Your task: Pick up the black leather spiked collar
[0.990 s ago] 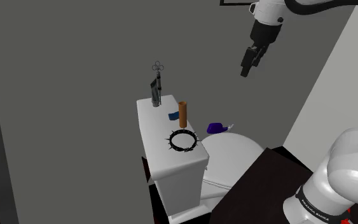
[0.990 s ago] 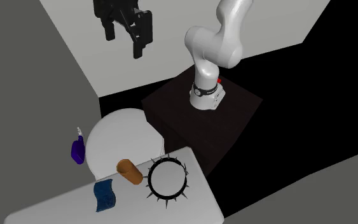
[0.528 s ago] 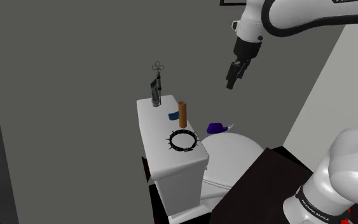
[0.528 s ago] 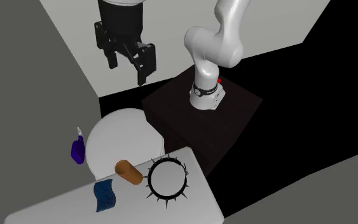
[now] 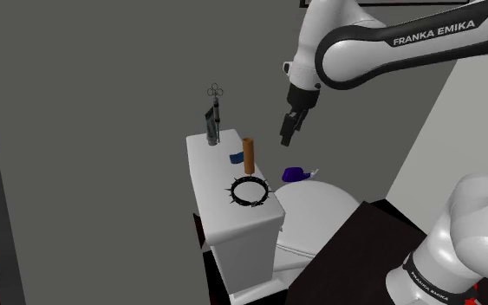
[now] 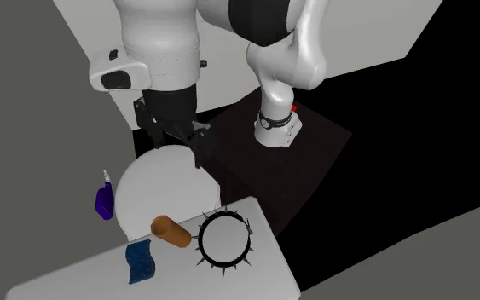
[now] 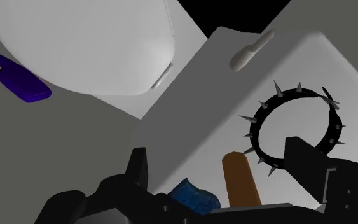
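Gripper [image 5: 287,130] [image 6: 178,147] [image 7: 222,167], all black and two-fingered, hangs high above the white rounded toilet cover [image 6: 157,192]. Its fingers stand spread apart and grasp nothing. Black ring-shaped collar with grey spikes [image 5: 236,192] [image 6: 202,241] [image 7: 259,130] lies flat on the white rectangular tank lid [image 5: 211,186] [image 6: 76,277] [image 7: 209,95], at the lid's end nearest the dark stand [image 6: 272,162], well apart from the gripper. A brown upright cylinder [image 5: 249,155] [image 6: 171,231] [image 7: 240,181] stands just beside the collar, at the lid's edge facing the toilet cover. A small blue object [image 5: 236,158] [image 6: 141,260] sits just beside the cylinder.

Matt black collar [image 7: 296,97], grey metallic spikes; smooth white tank lid [image 7: 234,108].
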